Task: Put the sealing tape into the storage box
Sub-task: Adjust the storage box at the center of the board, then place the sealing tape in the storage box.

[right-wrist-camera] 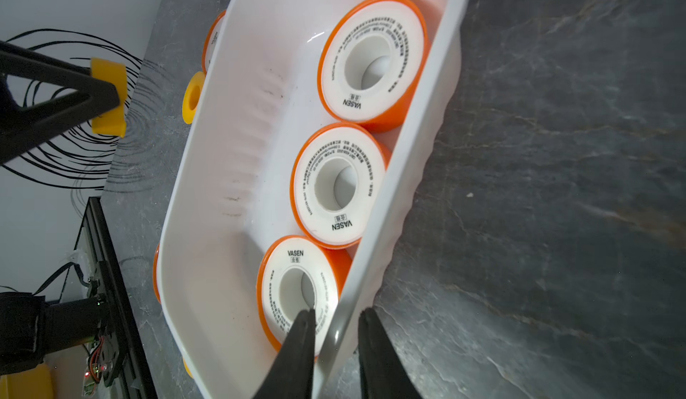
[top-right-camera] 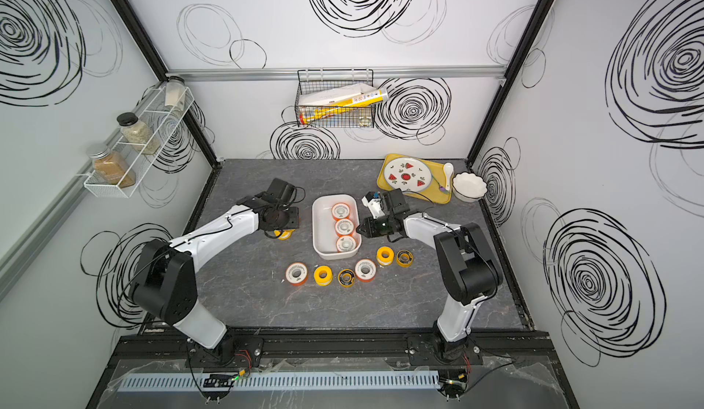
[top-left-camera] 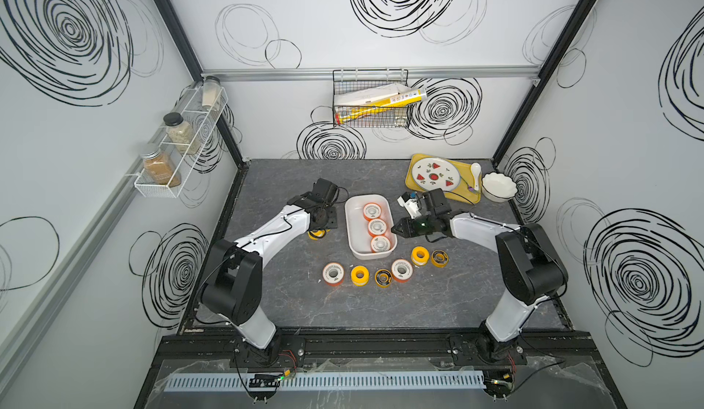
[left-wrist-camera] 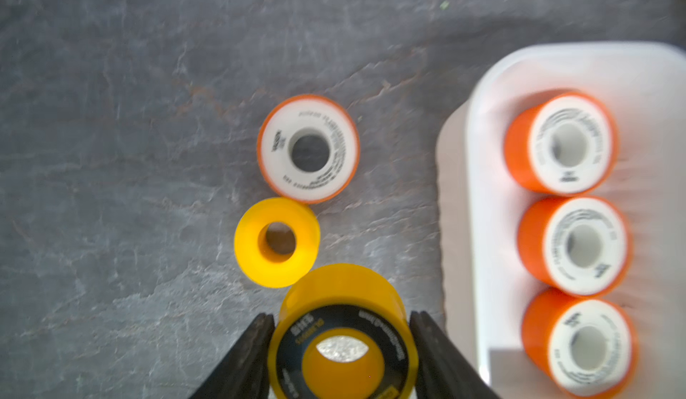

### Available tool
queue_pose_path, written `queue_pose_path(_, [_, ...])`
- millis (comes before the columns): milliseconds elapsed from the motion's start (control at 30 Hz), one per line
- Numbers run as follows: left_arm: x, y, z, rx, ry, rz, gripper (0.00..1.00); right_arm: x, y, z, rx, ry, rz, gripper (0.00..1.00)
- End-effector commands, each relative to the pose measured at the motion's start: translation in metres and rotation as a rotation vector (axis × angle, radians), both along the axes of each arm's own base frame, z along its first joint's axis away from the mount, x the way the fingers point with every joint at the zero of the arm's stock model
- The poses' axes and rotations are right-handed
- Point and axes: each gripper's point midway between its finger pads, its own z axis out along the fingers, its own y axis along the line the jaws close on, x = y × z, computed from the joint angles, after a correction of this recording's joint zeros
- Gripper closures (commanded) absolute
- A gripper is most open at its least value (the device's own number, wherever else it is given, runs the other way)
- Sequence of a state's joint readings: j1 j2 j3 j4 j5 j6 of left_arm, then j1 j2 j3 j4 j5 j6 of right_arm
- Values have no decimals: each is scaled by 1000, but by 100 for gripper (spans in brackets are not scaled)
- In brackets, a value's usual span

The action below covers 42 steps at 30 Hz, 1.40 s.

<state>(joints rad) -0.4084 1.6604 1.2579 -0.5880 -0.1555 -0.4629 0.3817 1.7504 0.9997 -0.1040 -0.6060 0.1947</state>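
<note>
Sealing tape spool [left-wrist-camera: 334, 289], black-faced yellow, tight between left fingers [left-wrist-camera: 241, 360]; right fingers' [right-wrist-camera: 297, 352] grip unclear.

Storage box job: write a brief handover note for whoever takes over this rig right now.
Left gripper: shut on a yellow spool with a black face, beside the white rectangular plastic storage box.
Right gripper: fingers straddle the box's nearest long wall, one inside, one outside; whether they pinch it yet, I cannot tell.
Done: three orange spools with white faces lie in the box.
Left: the held spool; one orange spool and one all-yellow spool lying beside the box on the left arm's side; six more spools in front of the box.
</note>
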Motion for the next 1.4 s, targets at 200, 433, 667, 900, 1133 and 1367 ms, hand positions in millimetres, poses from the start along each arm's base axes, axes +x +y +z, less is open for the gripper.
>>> queue_pose_path(200, [27,-79,15,8,-14,-215,45,-7,20,7,75,38,45,73])
queue_pose_path(433, [43,-112,2,51,9,-282,45,-8,23,7,83,49,40,73])
queue_pose_path(667, [53,-112,-15,106,34,-273,45,-9,23,7,79,48,39,73])
queue_pose_path(900, [60,-101,-29,153,51,-232,44,-11,21,1,62,55,32,73])
queue_pose_path(1133, [72,-91,-32,168,39,-205,44,-11,19,2,58,53,29,74])
queue_pose_path(1367, [82,-81,-41,200,47,-179,44,-12,18,-2,48,59,26,73])
